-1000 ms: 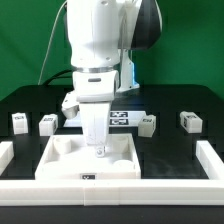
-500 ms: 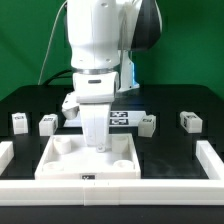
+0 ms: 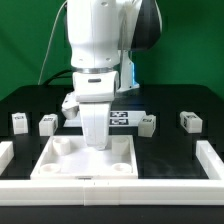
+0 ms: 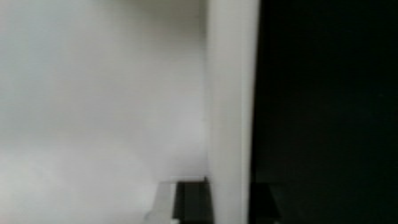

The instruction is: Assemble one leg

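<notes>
The tabletop [image 3: 122, 160] has slid a little to the exterior view's left under my gripper [image 3: 95, 146], whose fingers I cannot make out, so no leg [image 3: 146, 123] is in yet.

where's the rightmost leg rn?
In the exterior view, the rightmost leg sits at the view's far right, to the right of another leg, and further back and right of the tabletop.

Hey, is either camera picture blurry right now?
Wrist view: out of focus, soft white on one side, near-black on the other, no detail readable. Exterior view: sharp, evenly lit, but the arm hides part of the tabletop.
</notes>
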Robot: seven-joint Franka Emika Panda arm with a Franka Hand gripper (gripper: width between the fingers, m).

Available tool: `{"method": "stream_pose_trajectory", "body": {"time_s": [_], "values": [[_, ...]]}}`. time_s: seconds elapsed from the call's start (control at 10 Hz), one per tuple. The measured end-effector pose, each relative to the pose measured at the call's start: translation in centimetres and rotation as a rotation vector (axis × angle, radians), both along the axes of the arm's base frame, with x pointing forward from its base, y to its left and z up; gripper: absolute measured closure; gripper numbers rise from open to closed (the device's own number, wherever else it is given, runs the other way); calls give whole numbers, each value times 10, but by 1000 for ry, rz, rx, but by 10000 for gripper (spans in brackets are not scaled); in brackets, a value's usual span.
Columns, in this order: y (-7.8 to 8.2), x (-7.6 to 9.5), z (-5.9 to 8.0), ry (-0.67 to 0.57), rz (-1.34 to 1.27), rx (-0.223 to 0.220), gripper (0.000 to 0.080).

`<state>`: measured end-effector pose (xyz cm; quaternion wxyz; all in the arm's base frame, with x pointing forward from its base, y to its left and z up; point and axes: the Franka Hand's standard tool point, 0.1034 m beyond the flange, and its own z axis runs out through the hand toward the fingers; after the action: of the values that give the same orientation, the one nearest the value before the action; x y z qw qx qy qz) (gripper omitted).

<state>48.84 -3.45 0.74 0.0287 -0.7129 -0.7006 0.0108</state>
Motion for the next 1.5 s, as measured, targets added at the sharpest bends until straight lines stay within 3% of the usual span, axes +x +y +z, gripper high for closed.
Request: {"method": "stream_pose_trajectory", "body": {"time_s": [0.4, 1.1, 1.3, 1.5], "values": [[2, 0, 0, 0, -12, 0, 739], [84, 13, 6, 1, 21, 42, 739], [98, 12, 6, 7, -28, 46, 739], [94, 12, 6, 8, -35, 46, 739]]}}
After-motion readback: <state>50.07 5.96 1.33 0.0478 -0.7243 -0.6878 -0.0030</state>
